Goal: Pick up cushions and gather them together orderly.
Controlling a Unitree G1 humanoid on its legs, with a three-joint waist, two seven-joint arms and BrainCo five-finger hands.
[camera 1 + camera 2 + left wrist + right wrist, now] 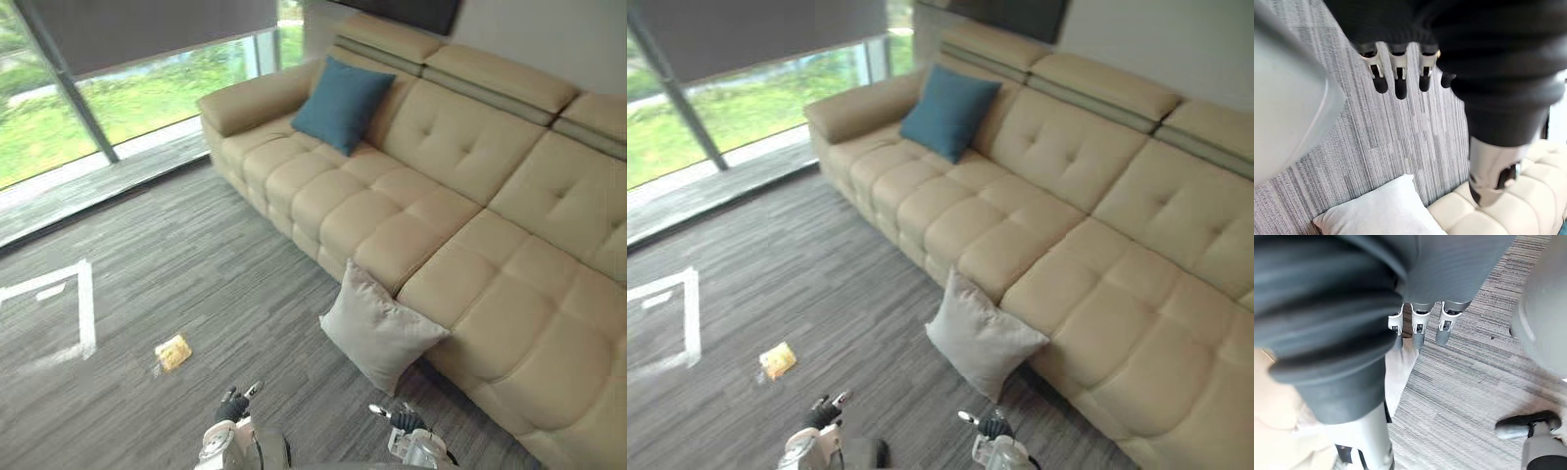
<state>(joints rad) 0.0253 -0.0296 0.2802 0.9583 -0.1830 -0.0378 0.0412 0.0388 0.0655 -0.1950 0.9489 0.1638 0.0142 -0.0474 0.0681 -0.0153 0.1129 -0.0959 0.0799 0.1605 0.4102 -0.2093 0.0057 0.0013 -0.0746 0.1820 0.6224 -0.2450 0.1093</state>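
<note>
While the left hand (1399,73) and right hand (1418,324) hang released at the bottom edge, two cushions sit apart.
The grey cushion (380,331), lower centre, leans on the sofa (509,225) front; the blue cushion (342,104), upper centre, rests against its backrest.

Lounge: beige sofa (421,196), grey carpet (196,274), window (147,88)
</note>
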